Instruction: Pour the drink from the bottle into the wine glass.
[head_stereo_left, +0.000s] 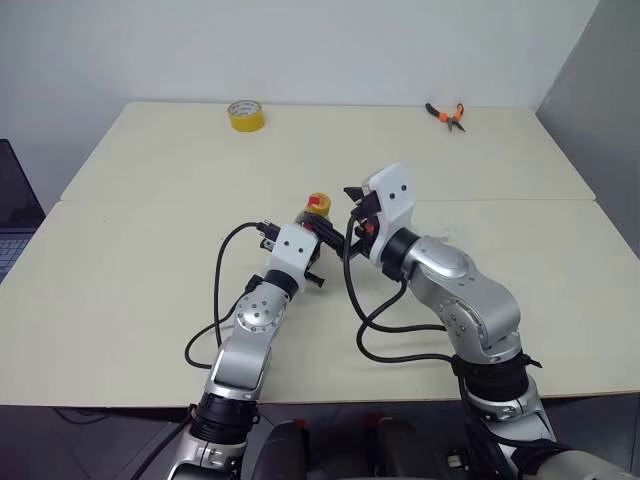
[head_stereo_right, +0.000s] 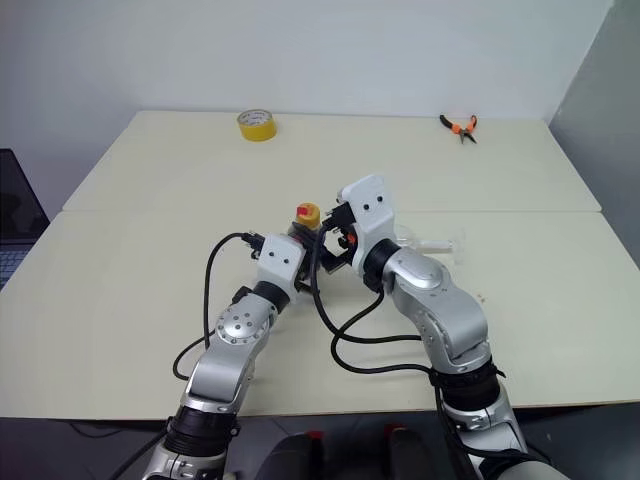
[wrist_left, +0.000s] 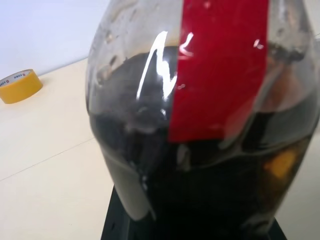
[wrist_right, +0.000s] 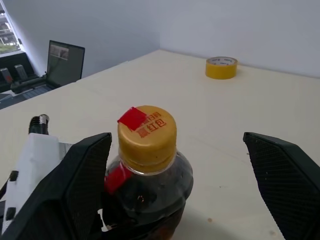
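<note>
One bottle (wrist_right: 147, 170), one wine glass (head_stereo_right: 430, 243), one tape roll (head_stereo_left: 246, 115), one pliers (head_stereo_left: 446, 114).

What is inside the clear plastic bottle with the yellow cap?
Dark, nearly black liquid fills most of the clear plastic bottle, below its yellow screw cap. Its lower part is hidden by the left claw.

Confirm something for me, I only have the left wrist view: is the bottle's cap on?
Observer: Yes, the yellow cap is on the bottle.
Operator: Where is the right gripper?
Observer: The right gripper is open, with one finger on each side of the cap.
Operator: And the glass?
Observer: The glass is on the table, just right of the right arm. Its pose is hard to read.
</note>
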